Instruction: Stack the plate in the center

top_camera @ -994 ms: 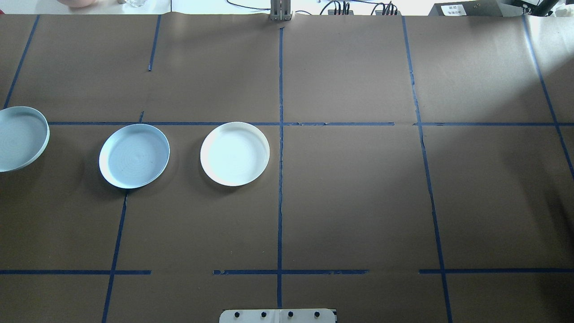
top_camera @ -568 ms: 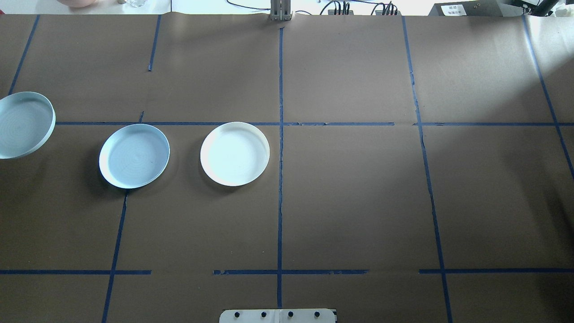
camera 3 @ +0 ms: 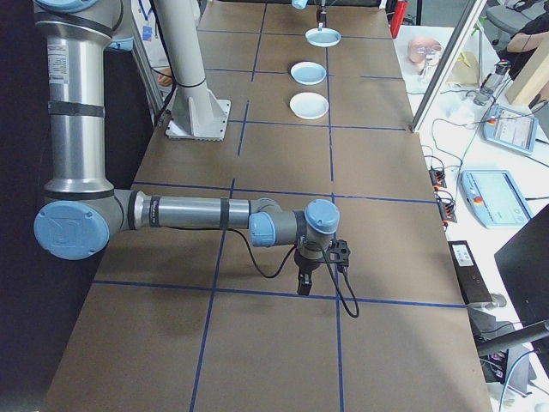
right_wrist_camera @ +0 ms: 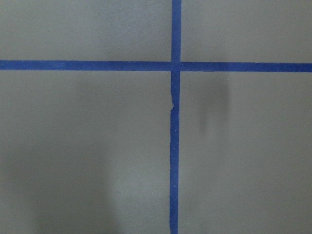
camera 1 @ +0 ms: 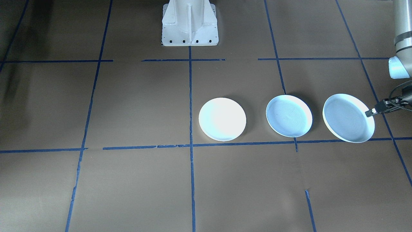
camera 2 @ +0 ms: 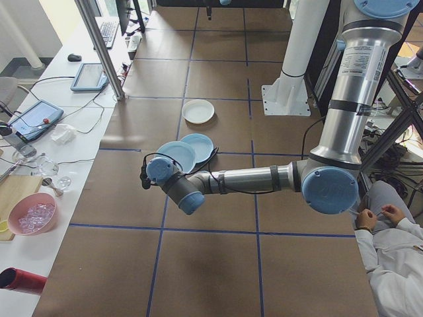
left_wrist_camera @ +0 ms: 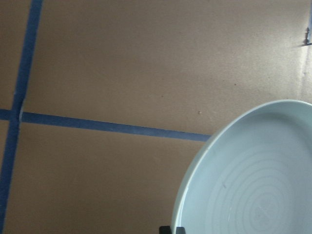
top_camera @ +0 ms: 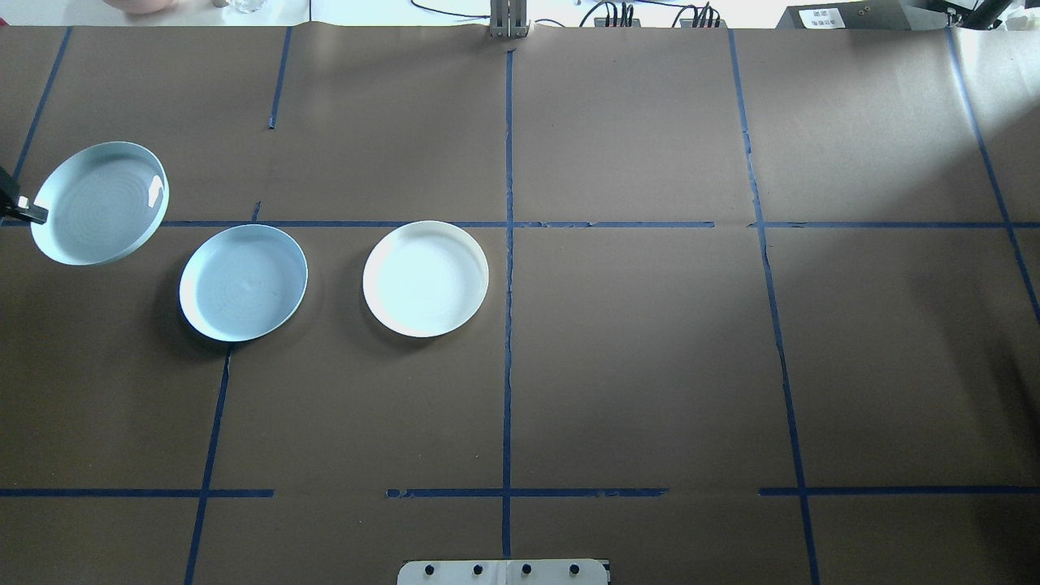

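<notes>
Front-facing: left end effector (camera 1: 370, 112) clamped on the rim of a pale blue plate (camera 1: 348, 118), lifted and tilted, beside a second blue plate (camera 1: 289, 115) and a white plate (camera 1: 222, 119) on the tabletop (camera 1: 128, 106).

Overhead: held plate (top_camera: 99, 203) at far left, second plate (top_camera: 243, 282) near it, white plate (top_camera: 425, 279) just left of the centre tape line.

Right side: right end effector (camera 3: 304, 283) hanging low over the tabletop; opening impossible to tell.

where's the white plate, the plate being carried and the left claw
white plate (top_camera: 425, 279), overhead exterior, its middle
carried plate (top_camera: 97, 203), overhead exterior, its inner floor
left claw (top_camera: 32, 214), overhead exterior, fingertips at the plate's rim
</notes>
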